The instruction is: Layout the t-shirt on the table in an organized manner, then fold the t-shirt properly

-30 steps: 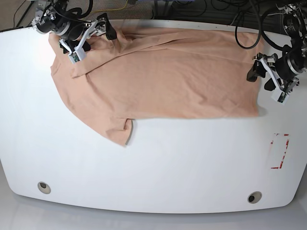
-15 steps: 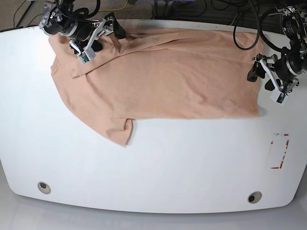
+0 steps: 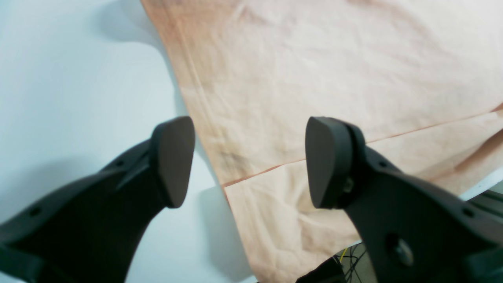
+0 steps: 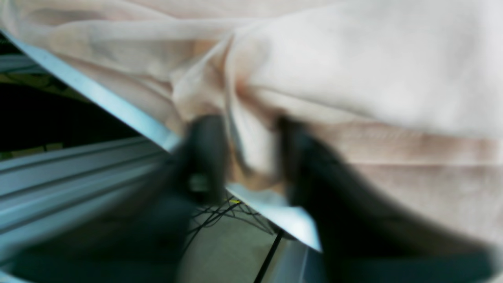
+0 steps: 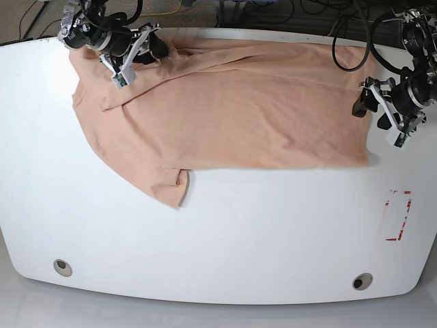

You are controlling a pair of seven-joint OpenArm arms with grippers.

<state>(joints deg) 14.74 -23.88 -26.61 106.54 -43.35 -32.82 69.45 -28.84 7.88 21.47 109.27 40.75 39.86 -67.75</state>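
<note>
The peach t-shirt (image 5: pixel 232 109) lies spread across the far half of the white table (image 5: pixel 225 232), with one sleeve pointing toward the near side. At the shirt's far left corner my right gripper (image 5: pixel 147 49) sits by the table's far edge. In the blurred right wrist view its fingers (image 4: pixel 208 157) pinch a bunched fold of t-shirt (image 4: pixel 353 59), so my right gripper (image 4: pixel 253 157) is closing on it. My left gripper (image 5: pixel 371 113) hangs open just off the shirt's right edge. The left wrist view shows my left gripper (image 3: pixel 249 165) spread wide above the t-shirt (image 3: pixel 314 59) hem and bare table (image 3: pixel 59 78).
A red-marked rectangle (image 5: pixel 398 216) is on the table at the near right. Two grommet holes (image 5: pixel 63 267) (image 5: pixel 362 281) sit near the front edge. Cables (image 5: pixel 287 14) run behind the far edge, and the table edge (image 4: pixel 118 106) shows right beside my right fingers.
My right gripper stayed at the shirt's far left corner and began closing on a fold of fabric. The left gripper has stayed put and open.
</note>
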